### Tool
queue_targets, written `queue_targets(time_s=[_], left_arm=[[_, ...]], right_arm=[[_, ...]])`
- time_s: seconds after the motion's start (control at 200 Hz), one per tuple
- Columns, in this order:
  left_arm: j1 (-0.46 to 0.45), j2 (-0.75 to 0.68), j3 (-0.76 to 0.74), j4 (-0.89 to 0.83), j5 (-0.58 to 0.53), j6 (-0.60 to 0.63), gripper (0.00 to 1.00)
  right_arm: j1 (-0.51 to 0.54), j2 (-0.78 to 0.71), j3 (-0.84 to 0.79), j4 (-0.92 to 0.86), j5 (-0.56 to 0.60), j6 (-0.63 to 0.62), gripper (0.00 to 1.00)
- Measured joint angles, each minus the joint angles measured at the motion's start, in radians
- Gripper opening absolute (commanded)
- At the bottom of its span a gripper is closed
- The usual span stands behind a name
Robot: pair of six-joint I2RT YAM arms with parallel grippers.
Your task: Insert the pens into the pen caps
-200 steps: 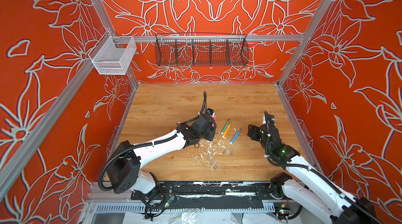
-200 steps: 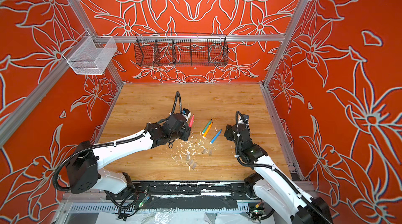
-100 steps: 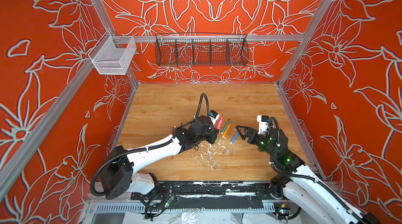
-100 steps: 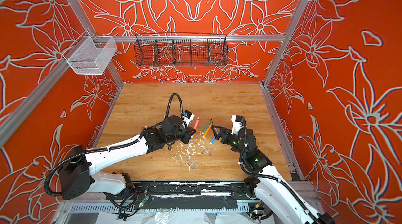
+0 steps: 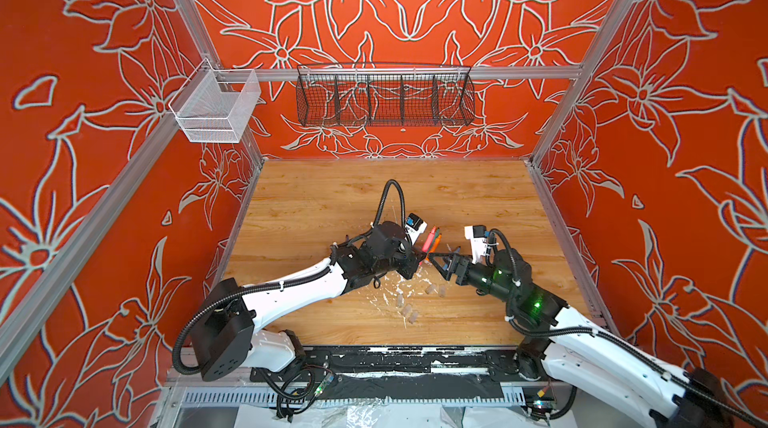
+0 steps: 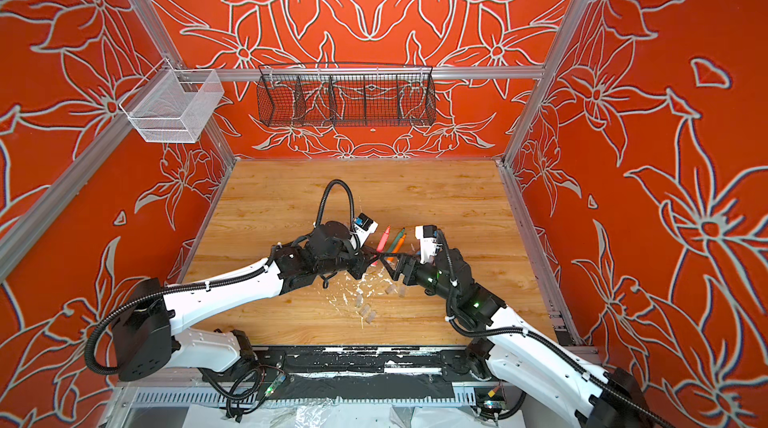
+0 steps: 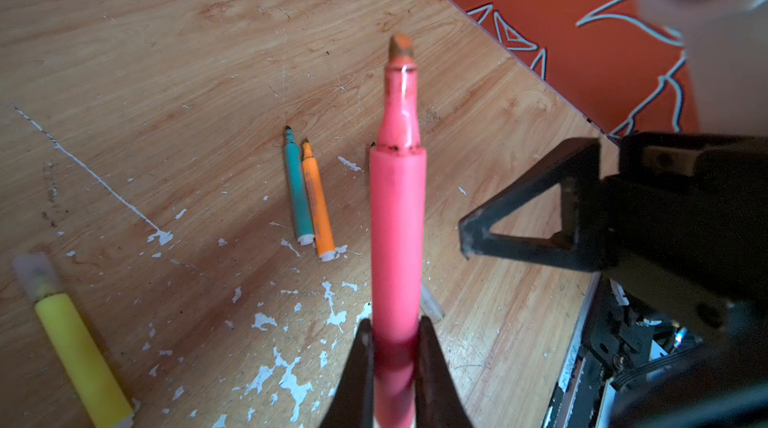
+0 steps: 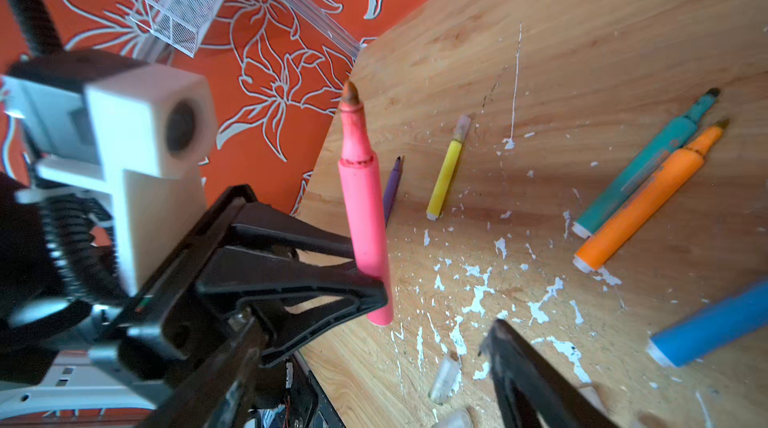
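White arm shells (image 5: 291, 295), black joints (image 5: 220, 334), ribbed black cables (image 8: 27, 2), black triangular-framed left hand (image 7: 395, 328) and right hand (image 5: 436, 267).

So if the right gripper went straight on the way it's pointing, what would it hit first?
Most likely the pink pen, near the end the left gripper clamps. The open right gripper points straight at it, though depth is unclear.

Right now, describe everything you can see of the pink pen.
The pink pen is an uncapped marker: a pink plastic barrel, a narrower neck and a chisel tip stained brownish. Dark grime rings the shoulder. The left gripper is shut on its lower barrel, holding it clear of the wooden table, tip pointing away from the gripper; its rear end pokes out beyond the grip. Nothing else touches it.
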Motion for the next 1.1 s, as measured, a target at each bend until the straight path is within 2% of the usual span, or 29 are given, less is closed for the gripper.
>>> queue_targets(time_s=[0.15, 0.49, 0.676, 1.001, 1.101], left_arm=[[-0.001, 0.0, -0.005, 0.011, 0.018, 0.003, 0.0], [-0.005, 0.0, -0.024, 0.036, 0.079, 0.023, 0.0], [-0.038, 0.0, -0.026, 0.049, 0.096, 0.051, 0.0], [-0.064, 0.027, -0.026, 0.042, 0.1, 0.092, 0.0], [-0.066, 0.027, -0.025, 0.043, 0.098, 0.097, 0.0]], right_arm=[[0.009, 0.054, 0.005, 0.021, 0.003, 0.004, 0.75], [0.011, 0.067, 0.019, 0.041, 0.034, 0.002, 0.73], [0.011, 0.061, 0.019, 0.042, 0.064, 0.001, 0.59], [0.011, 0.056, 0.021, 0.04, 0.093, -0.011, 0.41], [0.011, 0.044, 0.021, 0.039, 0.101, -0.022, 0.33]])
